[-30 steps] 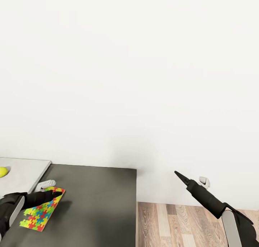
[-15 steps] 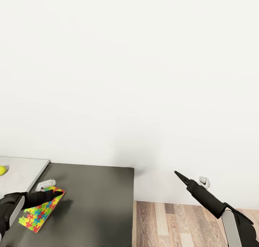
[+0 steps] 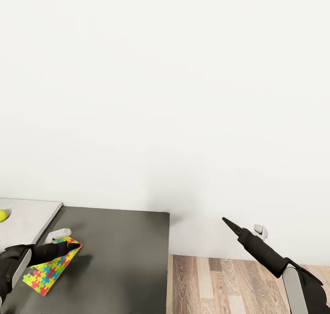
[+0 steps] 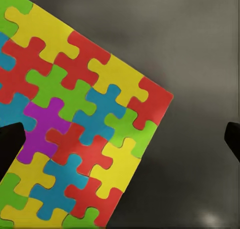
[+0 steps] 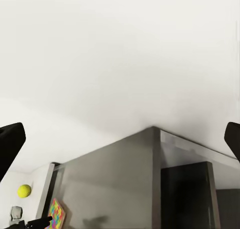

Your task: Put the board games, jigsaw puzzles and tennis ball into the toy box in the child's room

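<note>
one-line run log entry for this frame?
left gripper: open over jigsaw puzzle on dark table | right gripper: idle | tennis ball: untouched

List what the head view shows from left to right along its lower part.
Tennis ball → left hand at the jigsaw puzzle → dark grey table section → wood-plank floor → right hand.

The left arm is entering at the lower left of the head view, and its black gripper (image 3: pixel 68 246) is pointing to the right. In the left wrist view its two fingers are standing wide apart at the frame edges. The right arm is rising from the lower right corner, and the right gripper (image 3: pixel 228 222) is pointing up-left. Its fingers (image 5: pixel 11 141) are also standing wide apart.
</note>
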